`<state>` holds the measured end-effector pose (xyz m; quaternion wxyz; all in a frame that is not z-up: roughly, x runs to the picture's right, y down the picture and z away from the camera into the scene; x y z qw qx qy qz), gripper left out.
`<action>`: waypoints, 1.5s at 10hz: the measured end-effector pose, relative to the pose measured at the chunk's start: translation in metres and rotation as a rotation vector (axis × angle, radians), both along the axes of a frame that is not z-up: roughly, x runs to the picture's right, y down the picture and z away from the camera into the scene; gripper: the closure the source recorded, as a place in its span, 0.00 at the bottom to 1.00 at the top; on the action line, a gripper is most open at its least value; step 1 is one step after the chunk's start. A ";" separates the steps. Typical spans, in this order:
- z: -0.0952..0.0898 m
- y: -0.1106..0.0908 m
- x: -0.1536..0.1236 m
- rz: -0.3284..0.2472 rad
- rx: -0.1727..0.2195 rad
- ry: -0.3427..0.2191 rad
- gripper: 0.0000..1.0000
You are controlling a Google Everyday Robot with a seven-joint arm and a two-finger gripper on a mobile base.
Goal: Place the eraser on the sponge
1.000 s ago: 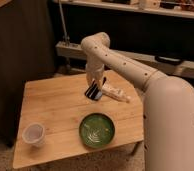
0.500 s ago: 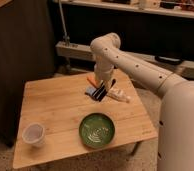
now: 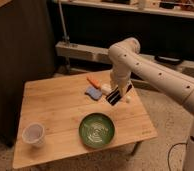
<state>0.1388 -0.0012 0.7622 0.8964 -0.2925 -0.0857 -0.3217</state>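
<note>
The eraser (image 3: 113,97), a black block with pale stripes, hangs tilted well above the wooden table (image 3: 55,105). My gripper (image 3: 118,94) is shut on it at the end of the white arm. The sponge (image 3: 94,92), a small flat blue pad, lies on the table just left of the eraser with nothing on it. My gripper is to the right of the sponge and well above it.
An orange object (image 3: 98,84) lies just behind the sponge. A green bowl (image 3: 96,130) sits near the table's front edge, and a white cup (image 3: 33,134) stands at the front left corner. A dark cabinet stands to the left, shelving behind.
The arm has shifted right, carrying the eraser above the table. The sponge, earlier hidden by the gripper, now shows to its left.
</note>
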 end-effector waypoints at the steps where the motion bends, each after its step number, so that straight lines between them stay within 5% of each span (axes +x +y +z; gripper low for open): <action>1: 0.003 -0.006 0.005 0.042 0.004 0.049 1.00; 4: -0.003 -0.009 0.035 0.106 0.022 0.107 1.00; 6: 0.008 -0.010 0.029 0.126 0.033 0.101 1.00; 8: 0.024 -0.018 0.010 0.143 0.039 0.102 1.00; 12: 0.075 -0.060 -0.073 0.407 0.145 0.065 1.00; 15: 0.081 -0.070 -0.087 0.477 0.178 0.039 1.00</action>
